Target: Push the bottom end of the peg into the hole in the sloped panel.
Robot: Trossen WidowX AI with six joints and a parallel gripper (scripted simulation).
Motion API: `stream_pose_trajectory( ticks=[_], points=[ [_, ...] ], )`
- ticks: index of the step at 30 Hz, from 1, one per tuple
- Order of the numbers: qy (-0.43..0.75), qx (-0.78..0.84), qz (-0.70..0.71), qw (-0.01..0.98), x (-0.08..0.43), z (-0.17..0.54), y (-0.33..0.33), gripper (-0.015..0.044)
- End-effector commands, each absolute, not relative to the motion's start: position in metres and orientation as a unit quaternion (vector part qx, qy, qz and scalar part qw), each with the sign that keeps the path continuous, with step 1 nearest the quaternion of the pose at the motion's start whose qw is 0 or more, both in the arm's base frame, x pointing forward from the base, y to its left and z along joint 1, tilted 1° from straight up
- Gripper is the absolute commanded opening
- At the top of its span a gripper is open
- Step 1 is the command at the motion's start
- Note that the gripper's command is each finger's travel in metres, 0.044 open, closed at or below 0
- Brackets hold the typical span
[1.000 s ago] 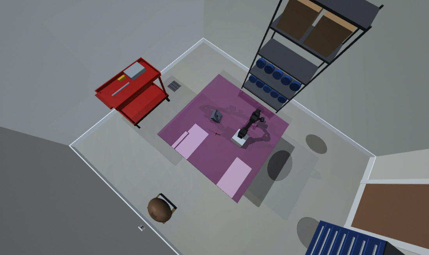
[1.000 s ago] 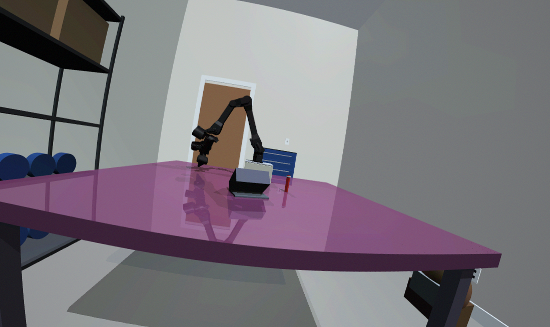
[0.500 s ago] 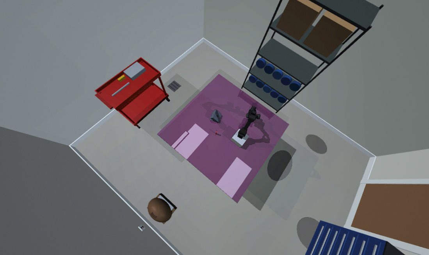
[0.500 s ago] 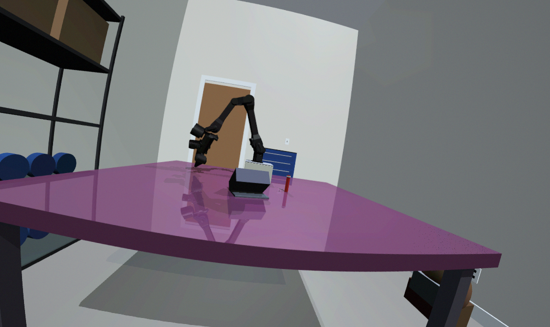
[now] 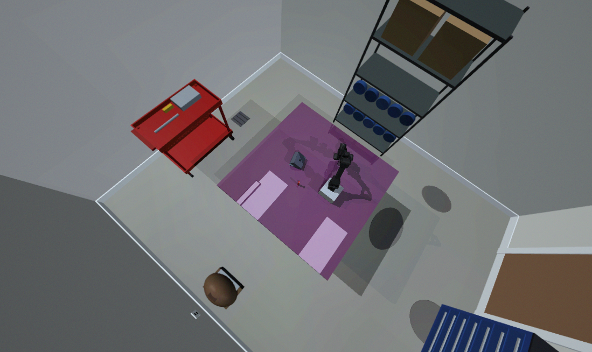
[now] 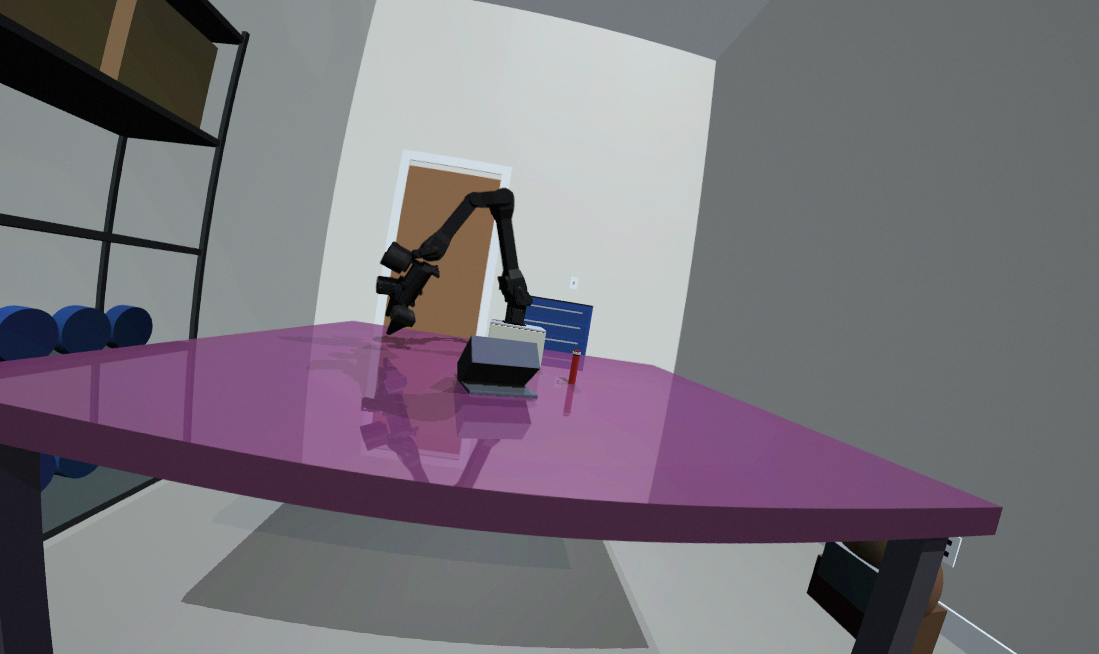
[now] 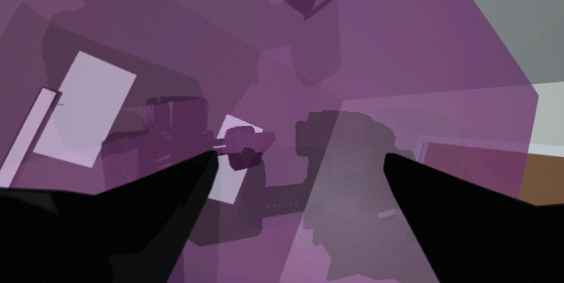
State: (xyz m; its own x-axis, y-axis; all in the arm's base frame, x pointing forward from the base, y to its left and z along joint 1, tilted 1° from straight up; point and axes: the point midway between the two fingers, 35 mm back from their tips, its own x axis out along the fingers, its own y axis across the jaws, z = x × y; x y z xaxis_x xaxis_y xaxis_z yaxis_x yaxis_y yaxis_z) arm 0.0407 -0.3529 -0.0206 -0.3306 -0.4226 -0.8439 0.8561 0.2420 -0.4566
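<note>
The red peg (image 5: 298, 183) (image 6: 574, 369) stands upright on the glossy purple table (image 5: 285, 227) (image 6: 699, 463). Its cross-section is too small to make out. The grey-blue sloped panel block (image 5: 296, 162) (image 6: 500, 357) stands near the peg; a small dark hole shows in its face in the top view, and the exterior view shows only its back. My gripper (image 7: 300, 160) (image 6: 393, 329) is open and empty, pointing down over the table, well away from the peg, on the shelf side of the panel in the exterior view. Neither peg nor hole shows in the wrist view.
The arm's pale base block (image 5: 331, 193) sits on the table, with the peg between it and the table's pale reflections. A tall shelf rack (image 5: 396, 87) stands beyond one table edge, and a red cart (image 5: 210, 135) stands off another side.
</note>
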Motion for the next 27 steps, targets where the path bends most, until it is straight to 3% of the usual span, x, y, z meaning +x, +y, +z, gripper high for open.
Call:
stream_pose_trajectory(
  ticks=[1,27],
  points=[
    [0.564,0.192,-0.575,0.562,0.061,-0.019,-0.35,0.044],
    [0.547,0.203,-0.503,0.637,0.176,-0.012,-0.302,0.044]
  ],
)
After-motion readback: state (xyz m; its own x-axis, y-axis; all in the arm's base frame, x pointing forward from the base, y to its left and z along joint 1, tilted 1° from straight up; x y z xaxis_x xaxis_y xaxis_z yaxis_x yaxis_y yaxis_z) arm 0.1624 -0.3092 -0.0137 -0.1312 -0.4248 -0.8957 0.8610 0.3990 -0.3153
